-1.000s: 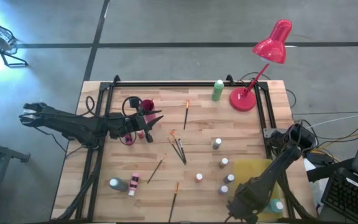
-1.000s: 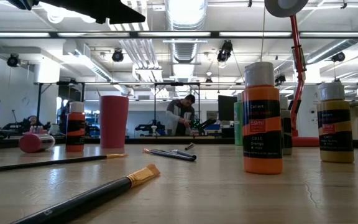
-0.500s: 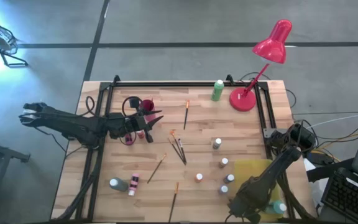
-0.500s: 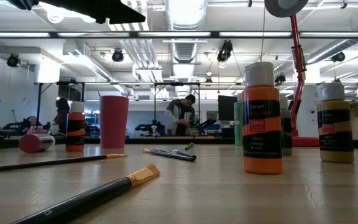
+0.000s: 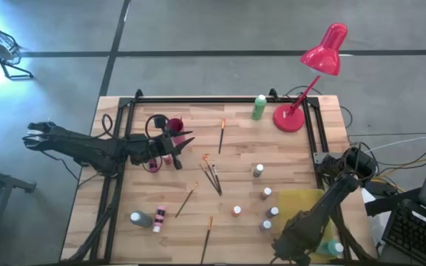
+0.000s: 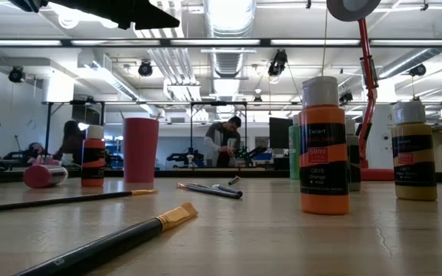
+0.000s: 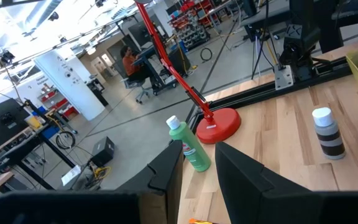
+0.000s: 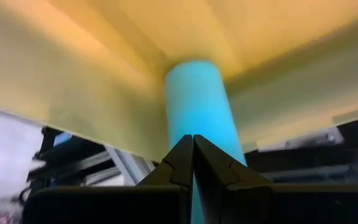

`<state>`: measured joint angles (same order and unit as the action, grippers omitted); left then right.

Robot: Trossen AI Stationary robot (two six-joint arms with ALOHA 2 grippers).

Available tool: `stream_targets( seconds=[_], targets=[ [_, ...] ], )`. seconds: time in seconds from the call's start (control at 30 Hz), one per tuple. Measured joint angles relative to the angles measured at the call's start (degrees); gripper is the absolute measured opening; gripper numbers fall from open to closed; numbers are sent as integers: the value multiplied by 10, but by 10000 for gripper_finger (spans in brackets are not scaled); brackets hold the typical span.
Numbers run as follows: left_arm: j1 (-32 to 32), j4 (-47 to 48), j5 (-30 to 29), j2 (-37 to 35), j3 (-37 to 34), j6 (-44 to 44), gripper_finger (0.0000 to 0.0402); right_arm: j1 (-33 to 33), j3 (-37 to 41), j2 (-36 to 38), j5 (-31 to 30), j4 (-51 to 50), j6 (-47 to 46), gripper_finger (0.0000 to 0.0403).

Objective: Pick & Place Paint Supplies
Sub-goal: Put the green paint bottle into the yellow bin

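Little moved: right tool (image 8: pixel 193 146) pressed together, blue bottle (image 8: pixel 199 106) just beyond it

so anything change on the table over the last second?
Little visibly changed. The left gripper is parked partly open above the table's left side, empty as far as the views show. The right gripper stays shut at the yellow tray, a light blue bottle right ahead of it. That bottle shifted slightly; other bottles and brushes unmoved.
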<state>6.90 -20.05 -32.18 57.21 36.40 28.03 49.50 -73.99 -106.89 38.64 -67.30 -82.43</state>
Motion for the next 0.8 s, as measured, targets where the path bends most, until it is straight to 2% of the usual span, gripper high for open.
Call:
stream_targets(
  seconds=[0.1,0.27,0.33,0.5,0.7,0.8],
  targets=[
    [0,0,0,0,0,0,101,0,-23,2,-70,-36,-5,8],
    [0,0,0,0,0,0,101,-15,-85,4,-207,-189,-9,8],
    [0,0,0,0,0,0,101,-29,-104,8,-262,-218,3,8],
    [0,0,0,0,0,0,101,-83,-115,45,-440,-163,70,8],
    [0,-1,0,0,0,4,101,-169,-97,127,-587,-94,197,8],
    [0,0,0,0,0,5,101,-209,-77,178,-643,-22,274,8]
  ],
)
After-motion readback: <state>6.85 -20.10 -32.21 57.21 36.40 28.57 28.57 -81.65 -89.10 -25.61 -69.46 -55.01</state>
